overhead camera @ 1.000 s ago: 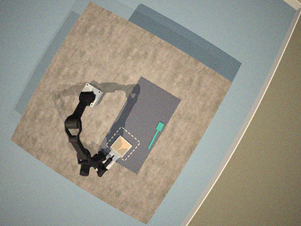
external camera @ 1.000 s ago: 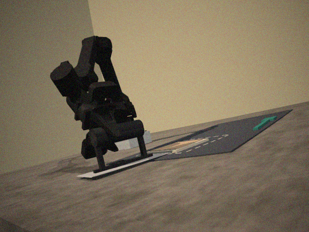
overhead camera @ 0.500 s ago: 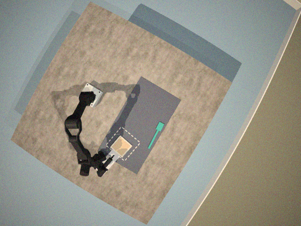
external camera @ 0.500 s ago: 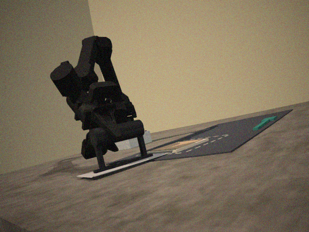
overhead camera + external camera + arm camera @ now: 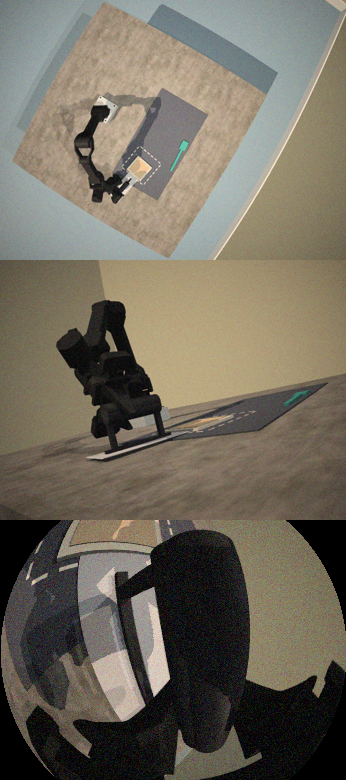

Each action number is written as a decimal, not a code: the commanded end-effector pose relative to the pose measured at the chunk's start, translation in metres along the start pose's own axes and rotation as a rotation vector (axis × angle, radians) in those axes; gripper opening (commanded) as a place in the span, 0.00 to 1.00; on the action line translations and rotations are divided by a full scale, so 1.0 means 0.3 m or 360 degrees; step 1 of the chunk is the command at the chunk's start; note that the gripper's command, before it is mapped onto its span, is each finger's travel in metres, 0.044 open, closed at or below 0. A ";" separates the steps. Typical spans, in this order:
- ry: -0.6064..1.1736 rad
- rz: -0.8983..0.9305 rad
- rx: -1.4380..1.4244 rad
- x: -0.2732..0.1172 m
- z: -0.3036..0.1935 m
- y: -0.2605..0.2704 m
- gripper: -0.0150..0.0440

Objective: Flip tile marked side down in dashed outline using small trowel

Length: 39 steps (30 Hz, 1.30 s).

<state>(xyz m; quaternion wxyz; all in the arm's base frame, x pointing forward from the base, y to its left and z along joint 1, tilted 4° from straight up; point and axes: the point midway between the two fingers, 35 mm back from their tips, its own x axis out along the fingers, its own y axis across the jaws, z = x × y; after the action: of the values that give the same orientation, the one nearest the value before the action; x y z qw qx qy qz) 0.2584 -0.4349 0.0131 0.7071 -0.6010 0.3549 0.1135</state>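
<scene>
The tile [image 5: 140, 166] [image 5: 207, 421] [image 5: 95, 535] shows an orange-tan face with a pale rim, in patchy shadow. I cannot tell whether this is its marked side. It lies inside the dashed outline [image 5: 159, 162] [image 5: 253, 411], close to the outline's lower-left side in the top view. The trowel [image 5: 128, 190] [image 5: 145, 442] [image 5: 112, 680] has a flat light blade and a black bridge handle. My gripper [image 5: 118, 189] [image 5: 123, 414] [image 5: 197, 677] is shut on that handle. The blade is low, its front edge at the tile's lower-left edge; whether it reaches underneath is hidden.
The dark mat [image 5: 178, 123] [image 5: 265, 408] carries a teal flat-headed tool [image 5: 183, 145] [image 5: 296, 397] near its far-right edge. The arm bends around the left from its white base [image 5: 112, 111]. The trowel's rear part extends beyond the mat over the brown table [image 5: 195, 61] [image 5: 209, 472].
</scene>
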 end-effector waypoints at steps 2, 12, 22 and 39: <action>-0.0031 -0.0003 0.0002 0.005 0.015 -0.012 0.25; -0.0028 -0.0003 -0.0001 -0.071 -0.091 -0.104 0.25; -0.0091 0.0004 -0.0032 -0.038 -0.006 -0.144 0.25; -0.0503 0.0003 -0.0366 0.095 0.580 -0.284 0.25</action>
<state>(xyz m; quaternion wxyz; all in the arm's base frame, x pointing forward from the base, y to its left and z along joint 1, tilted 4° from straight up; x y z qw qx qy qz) 0.3725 -0.3317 0.0541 0.6899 -0.6375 0.2527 0.2319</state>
